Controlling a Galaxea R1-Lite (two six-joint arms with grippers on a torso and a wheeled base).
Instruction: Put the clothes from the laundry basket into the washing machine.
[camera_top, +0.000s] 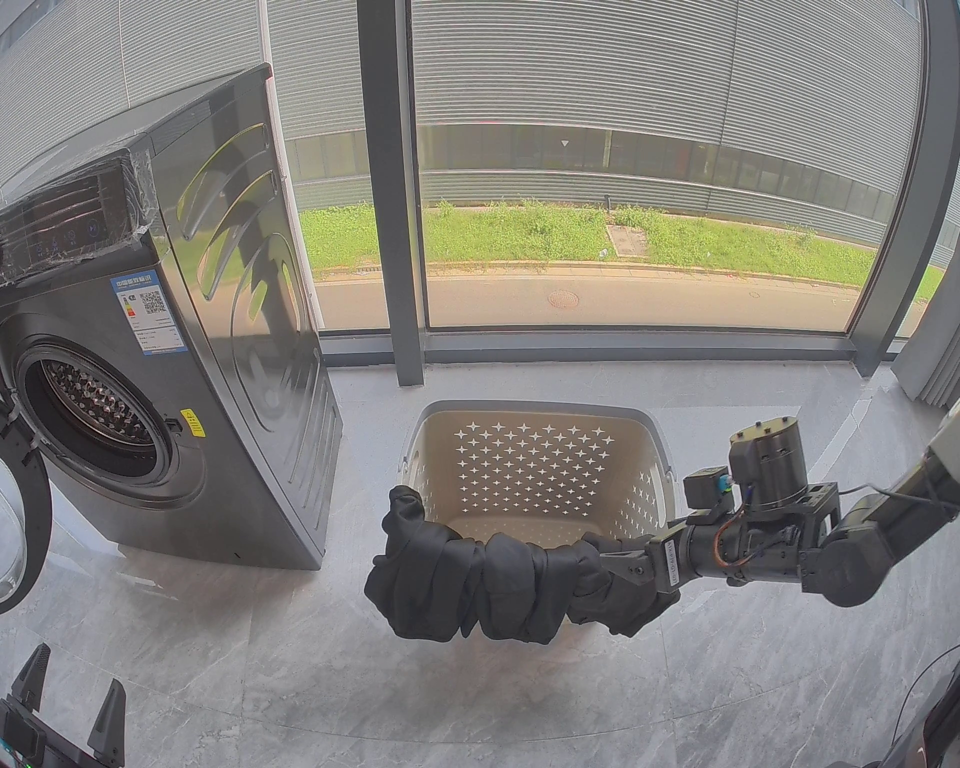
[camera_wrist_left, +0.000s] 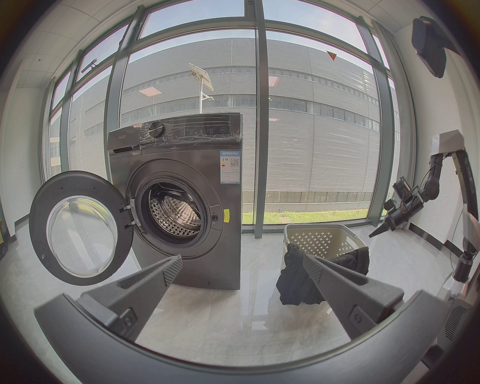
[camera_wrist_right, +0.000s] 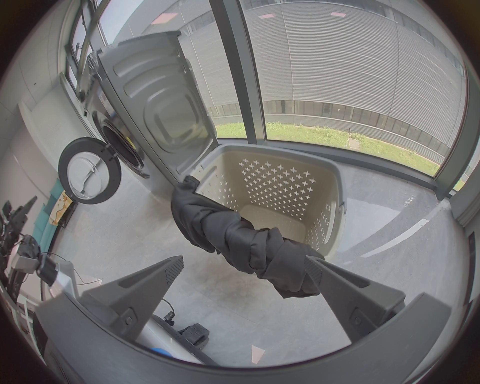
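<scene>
The right gripper (camera_wrist_right: 243, 259) has its jaws spread wide and grips nothing. It hangs low at the near right corner of the basket (camera_top: 540, 408). One finger (camera_wrist_right: 330, 285) sits right at the right end of the black garment (camera_top: 480, 590); whether it touches the cloth cannot be told.

The garment lies bunched in a thick roll draped along the basket's near rim, from the near left corner across to the gripper, with folds hanging down outside toward the floor (camera_top: 300, 680). The cream basket stands on the floor by the window, just right of the washer (camera_top: 250, 330), and its bottom shows bare behind the garment.

The left gripper (camera_wrist_left: 241, 258) is also wide open and holds nothing. It hangs near and to the left, well apart from the basket and facing the washer front. The washer's round door (camera_wrist_left: 80, 227) is swung fully open to the left, and the metal drum (camera_wrist_left: 175, 212) shows through the opening.
</scene>
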